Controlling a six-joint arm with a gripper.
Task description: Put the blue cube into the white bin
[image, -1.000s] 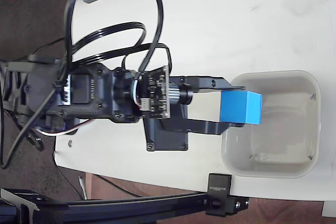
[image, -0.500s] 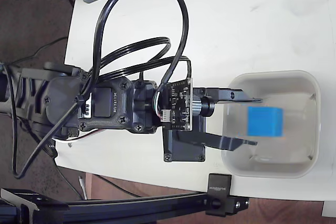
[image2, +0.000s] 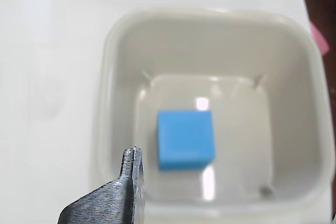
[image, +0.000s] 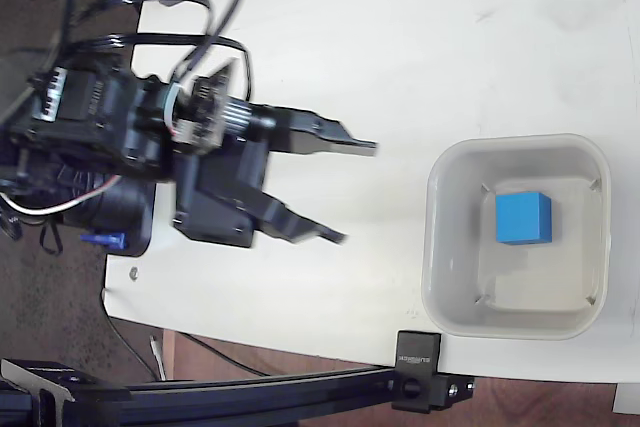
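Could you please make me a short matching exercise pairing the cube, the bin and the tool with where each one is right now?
Things:
1. blue cube
2. white bin
3. tool

Places or states:
A. standing on the white table near its edge
B. open, over the table beside the bin, holding nothing
C. lying on the bin's floor

Pairs: 1-C, 2-A, 3-B

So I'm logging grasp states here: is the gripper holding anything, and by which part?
Nothing is held. The gripper is open, off to the left of the white bin in the fixed view, and the blue cube sits free on the bin's floor.
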